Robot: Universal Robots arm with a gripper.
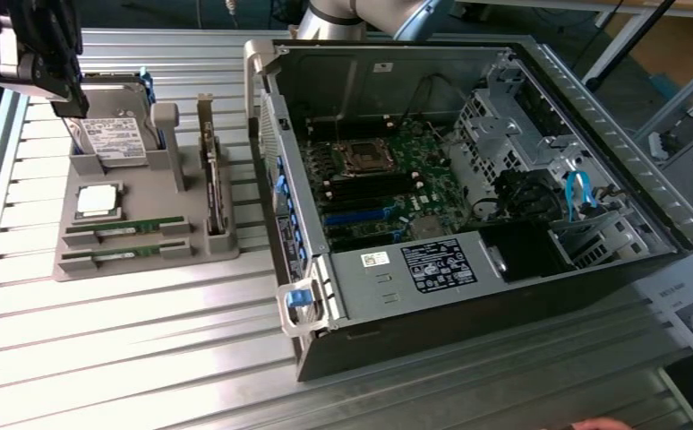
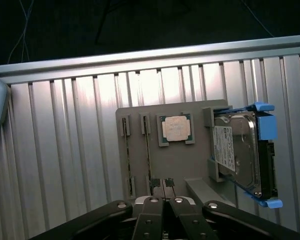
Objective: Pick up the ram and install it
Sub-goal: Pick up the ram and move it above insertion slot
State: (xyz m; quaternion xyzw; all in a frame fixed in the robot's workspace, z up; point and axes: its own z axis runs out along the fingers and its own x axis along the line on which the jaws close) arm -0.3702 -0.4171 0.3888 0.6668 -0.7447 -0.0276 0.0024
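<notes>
Ribbed aluminium tabletop (image 1: 143,349) under everything, pale and slatted. At the exterior view's left, a grey holder (image 1: 156,208) with a separate pocket for each part, probably to stop sliding and to fix a known spot for each.

At the holder's near end, the ram (image 1: 125,229): a green stick stood on edge between low posts, with a second stick (image 1: 117,259) just beside it on the near side. Top edges left bare, likely to offer a thin edge for gripping from above. Neither lifted yet.

Farther along the holder:
- square processor chip (image 1: 96,202), lying flat
- hard drive (image 1: 114,139) in blue rails, propped at a tilt
- dark card (image 1: 213,188), on edge along the holder's right side

Claw (image 2: 164,186) pressed together, pinching nothing. Hangs high over the holder's near end, nearly in line with the inner stick.

At the exterior view's right, computer case (image 1: 442,336) laid on its side, panel off, motherboard (image 1: 377,193) facing up. Presumably arranged so for open access from above to the dark memory slots (image 1: 329,175) beside the socket. No stick seated there, as far as can be told.
</notes>
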